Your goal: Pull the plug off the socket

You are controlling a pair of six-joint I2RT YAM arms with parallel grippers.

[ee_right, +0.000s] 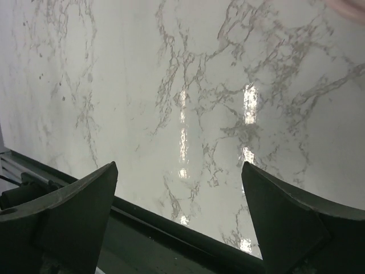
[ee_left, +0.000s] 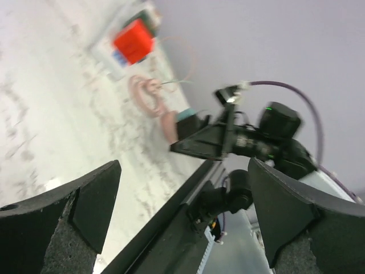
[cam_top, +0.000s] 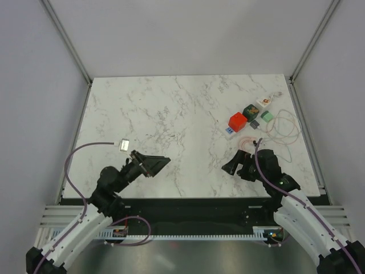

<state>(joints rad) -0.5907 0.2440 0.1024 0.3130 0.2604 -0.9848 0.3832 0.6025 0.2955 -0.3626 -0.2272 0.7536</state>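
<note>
The socket, a narrow white power strip [cam_top: 229, 131], lies diagonally at the table's back right. Several plugs sit along it: a red cube plug [cam_top: 238, 120] at its near end, a dark green one [cam_top: 250, 109] and a white one [cam_top: 264, 103] farther back. The left wrist view shows the red plug [ee_left: 133, 41] on the strip [ee_left: 107, 59] in the distance. My left gripper [cam_top: 161, 163] [ee_left: 182, 171] is open and empty, raised at the table's front left. My right gripper [cam_top: 231, 164] [ee_right: 181, 171] is open and empty, near the front edge, short of the strip.
A coiled pink cable [cam_top: 246, 141] [ee_left: 149, 94] lies between the right gripper and the strip. A thin white cable loop [cam_top: 285, 129], a green block [cam_top: 267, 116] and a grey block [cam_top: 255, 122] lie beside the strip. The small white thing at the left is my left wrist camera.
</note>
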